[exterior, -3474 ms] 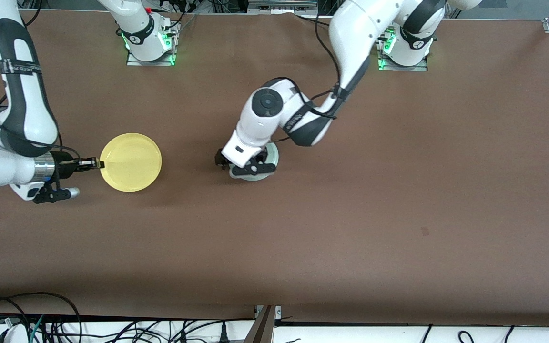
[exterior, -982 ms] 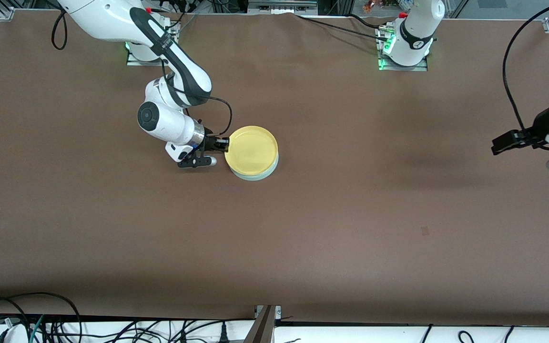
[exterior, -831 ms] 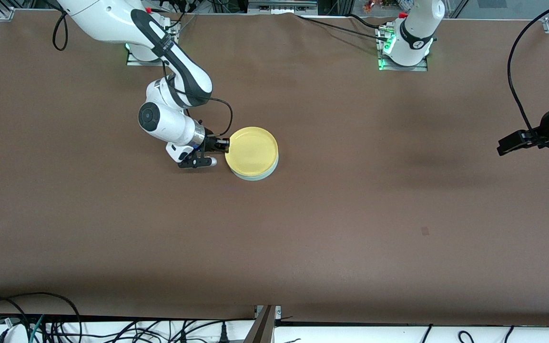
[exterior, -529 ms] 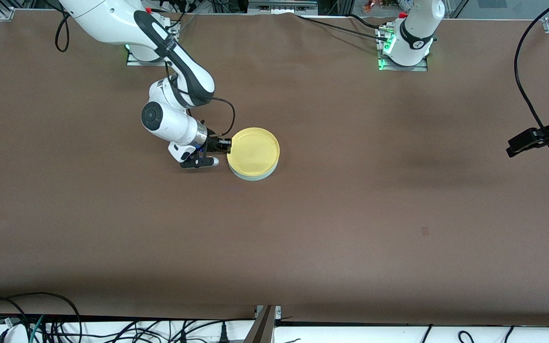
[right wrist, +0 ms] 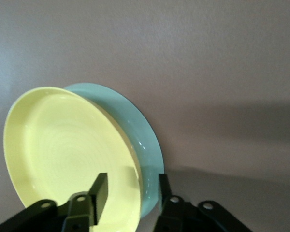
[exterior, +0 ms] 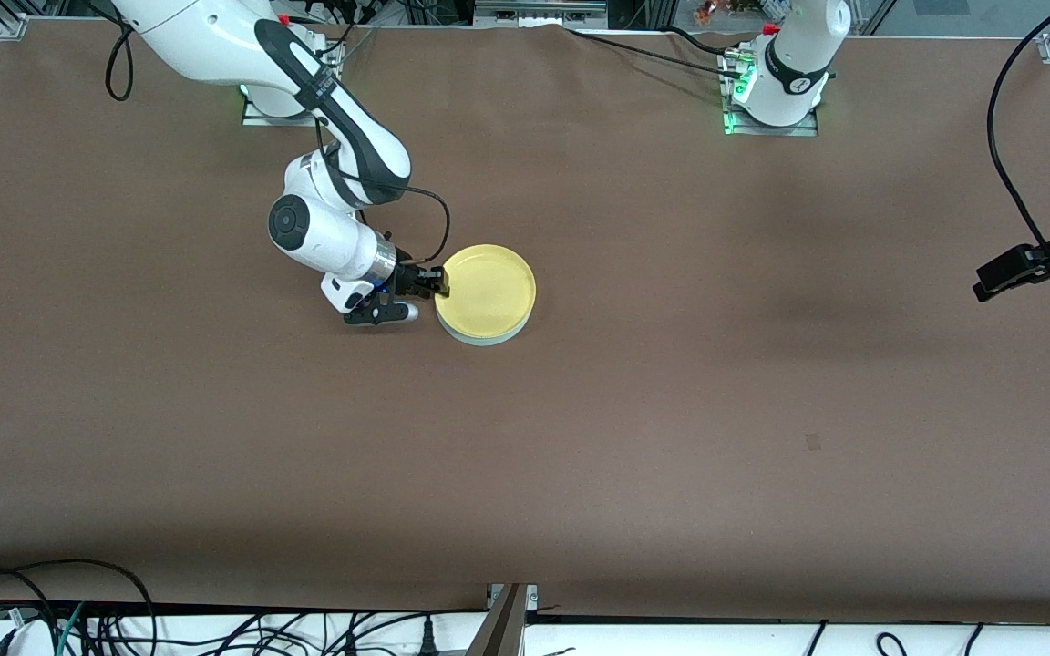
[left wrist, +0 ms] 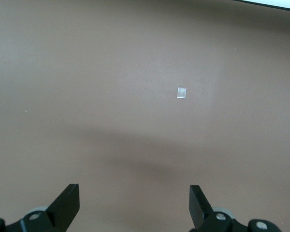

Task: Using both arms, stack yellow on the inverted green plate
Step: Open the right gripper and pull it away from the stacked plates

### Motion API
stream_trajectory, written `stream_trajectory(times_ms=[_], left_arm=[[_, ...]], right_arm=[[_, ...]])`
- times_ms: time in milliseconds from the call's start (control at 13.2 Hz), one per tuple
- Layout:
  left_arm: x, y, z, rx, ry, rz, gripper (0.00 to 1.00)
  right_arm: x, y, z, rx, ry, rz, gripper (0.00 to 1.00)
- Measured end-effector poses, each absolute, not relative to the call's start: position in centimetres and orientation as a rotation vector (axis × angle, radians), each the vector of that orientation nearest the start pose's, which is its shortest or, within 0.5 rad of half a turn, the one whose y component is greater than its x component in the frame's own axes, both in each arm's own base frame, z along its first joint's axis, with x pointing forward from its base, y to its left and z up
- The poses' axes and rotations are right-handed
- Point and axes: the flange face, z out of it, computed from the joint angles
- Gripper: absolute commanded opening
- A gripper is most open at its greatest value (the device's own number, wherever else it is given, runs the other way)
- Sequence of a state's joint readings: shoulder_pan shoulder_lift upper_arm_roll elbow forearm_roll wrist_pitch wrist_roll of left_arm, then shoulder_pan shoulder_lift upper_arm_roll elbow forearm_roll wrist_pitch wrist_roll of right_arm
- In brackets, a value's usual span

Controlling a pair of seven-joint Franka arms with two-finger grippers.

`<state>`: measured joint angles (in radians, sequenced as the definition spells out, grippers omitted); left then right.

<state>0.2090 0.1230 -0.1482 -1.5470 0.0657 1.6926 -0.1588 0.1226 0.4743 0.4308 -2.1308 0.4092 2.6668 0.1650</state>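
- The right gripper sits at the nine o'clock edge of the yellow plate, low over the table. In the right wrist view its fingers straddle the yellow rim with a gap showing on each side, so I judge the grip released, parted a little wider than the rim.
- The yellow plate lies right way up on the green plate, which shows only as a pale crescent at the six o'clock side, near the table's middle.
- The stack looks made; pulling the right gripper clear is what remains, by my reading.
- Risk: a finger inside the rim could catch it on the way out and drag the yellow plate off its base (an inverted plate offers a smooth, slightly domed seat). A sideways exit toward nine o'clock would likely do that; lifting first seems safer.
- The left gripper waits at the left arm's end of the table, spread wide and empty, over bare brown surface and a small pale mark.
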Motion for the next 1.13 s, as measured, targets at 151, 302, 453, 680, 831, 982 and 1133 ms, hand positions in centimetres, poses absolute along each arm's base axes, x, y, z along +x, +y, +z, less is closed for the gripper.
stream_trajectory(times_ms=[151, 302, 453, 680, 831, 982, 1133], left_arm=[[60.0, 4.7, 57.5, -3.079, -0.326, -0.036, 1.0], [60.1, 4.3, 57.3, -3.081, -0.317, -0.031, 1.0], [60.2, 3.9, 57.2, -3.083, -0.306, -0.029, 1.0], [60.2, 3.6, 57.2, -3.084, -0.299, -0.028, 1.0], [60.1, 3.6, 57.1, -3.085, -0.3, -0.019, 1.0], [60.1, 3.6, 57.1, -3.086, -0.299, -0.018, 1.0], [60.2, 3.2, 57.1, -3.088, -0.289, -0.018, 1.0]], right_arm=[[51.6, 28.7, 23.0, -2.75, 0.036, 0.083, 1.0], [54.1, 26.6, 27.3, -2.781, -0.007, 0.167, 1.0], [57.5, 23.4, 33.7, -2.877, -0.118, 0.247, 1.0], [60.5, 18.7, 41.3, -3.051, -0.226, 0.322, 1.0], [61.5, 15.2, 44.4, -3.108, -0.257, 0.363, 1.0], [62.3, 12.1, 48.2, -3.126, -0.222, 0.379, 1.0], [62.2, 8.7, 51.5, -3.139, -0.139, 0.427, 1.0]])
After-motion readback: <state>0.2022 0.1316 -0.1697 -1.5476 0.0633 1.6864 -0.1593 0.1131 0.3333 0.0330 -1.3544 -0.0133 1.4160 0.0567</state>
